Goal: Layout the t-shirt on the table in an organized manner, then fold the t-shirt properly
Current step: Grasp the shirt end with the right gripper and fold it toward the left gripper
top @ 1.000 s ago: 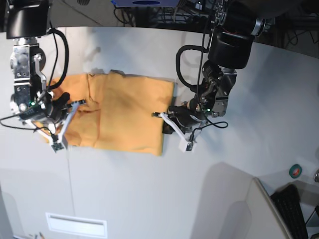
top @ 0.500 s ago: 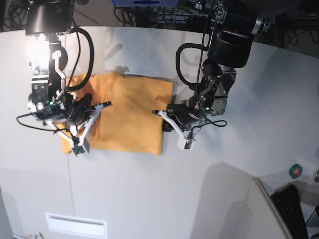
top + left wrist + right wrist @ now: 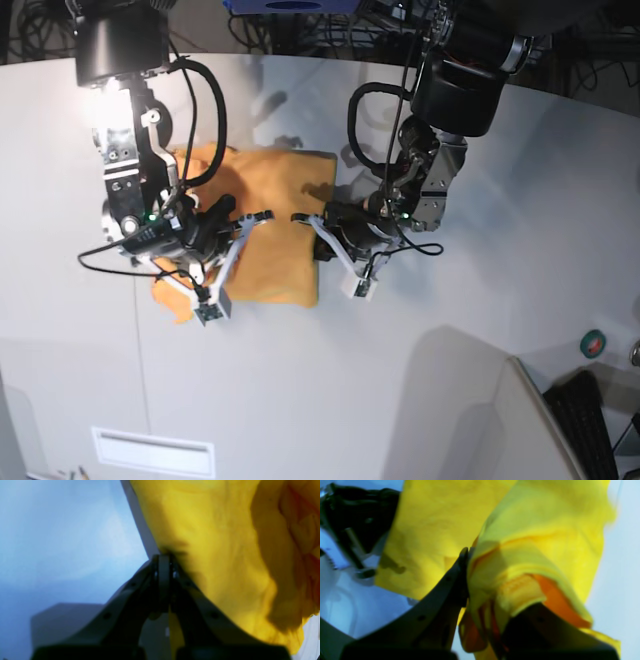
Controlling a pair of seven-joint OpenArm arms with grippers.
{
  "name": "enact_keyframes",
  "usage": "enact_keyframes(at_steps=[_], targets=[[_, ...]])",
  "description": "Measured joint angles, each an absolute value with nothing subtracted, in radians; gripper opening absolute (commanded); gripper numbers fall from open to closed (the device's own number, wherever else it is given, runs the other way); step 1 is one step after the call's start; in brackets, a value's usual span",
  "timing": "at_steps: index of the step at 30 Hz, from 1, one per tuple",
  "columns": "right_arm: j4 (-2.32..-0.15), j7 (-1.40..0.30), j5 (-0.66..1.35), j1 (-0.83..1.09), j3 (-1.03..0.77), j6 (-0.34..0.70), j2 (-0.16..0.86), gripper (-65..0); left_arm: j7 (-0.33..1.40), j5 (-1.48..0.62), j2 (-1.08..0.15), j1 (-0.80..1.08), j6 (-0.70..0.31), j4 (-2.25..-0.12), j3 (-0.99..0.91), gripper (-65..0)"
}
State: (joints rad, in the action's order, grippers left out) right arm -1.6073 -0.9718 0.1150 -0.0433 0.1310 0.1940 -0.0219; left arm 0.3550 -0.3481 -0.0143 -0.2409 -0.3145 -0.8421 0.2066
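Note:
The orange t-shirt lies partly folded on the white table. My right gripper, on the base view's left, is shut on a bunched fold of the t-shirt and holds it over the shirt's middle. My left gripper is shut too, its tips pinching the edge of the t-shirt. The two grippers' tips stand close together above the cloth. In both wrist views the shirt looks yellow and blurred. No lettering or tag shows.
A green tape roll and a dark keyboard sit at the lower right, beside a pale slanted panel. A white slotted strip lies near the front edge. Cables hang along the back.
My right arm has swung inward, carrying the shirt's right side over its middle. My left gripper has shifted slightly inward. The shirt's outline is narrower.

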Motion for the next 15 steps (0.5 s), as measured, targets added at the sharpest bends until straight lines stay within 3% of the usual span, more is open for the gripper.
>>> enact_keyframes(at_steps=[15], targets=[[-1.443,-0.882,0.115,-0.102,0.154,0.194,-0.047,-65.0,0.355,-0.348,-0.019,-0.241,-0.315,-0.842,0.207,-65.0]])
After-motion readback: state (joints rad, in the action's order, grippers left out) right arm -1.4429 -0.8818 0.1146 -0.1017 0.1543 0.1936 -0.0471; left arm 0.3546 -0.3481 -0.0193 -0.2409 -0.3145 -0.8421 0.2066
